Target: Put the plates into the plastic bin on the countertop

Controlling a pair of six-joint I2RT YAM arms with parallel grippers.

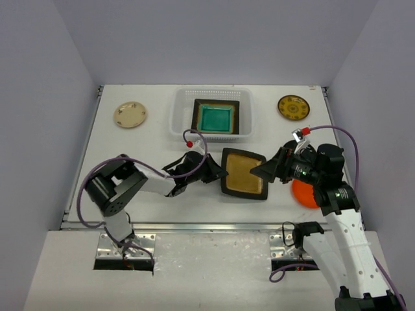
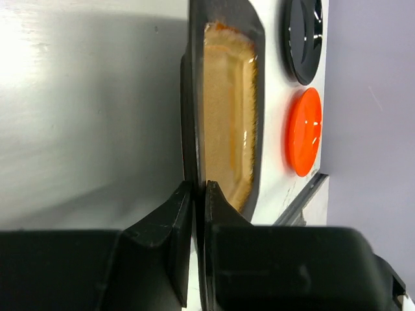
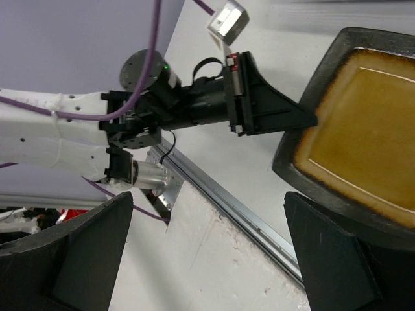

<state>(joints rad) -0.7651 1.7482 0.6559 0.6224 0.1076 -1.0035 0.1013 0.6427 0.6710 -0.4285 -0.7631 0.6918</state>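
One view, left wrist, shows left gripper (image 2: 199, 192) pinching amber plate (image 2: 227, 110).

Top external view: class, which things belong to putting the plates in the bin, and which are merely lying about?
Job: plastic bin; teal plate, already inside; amber plate, held by left pincer; cream plate; yellow plate; orange plate; black plate.
Not the job: purple cable; metal front edge.

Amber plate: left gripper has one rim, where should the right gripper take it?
Amber plate: the raised dark rim on its right edge, approached from the right. That rim is thin, faces the open right gripper, and lies opposite the left gripper's hold.
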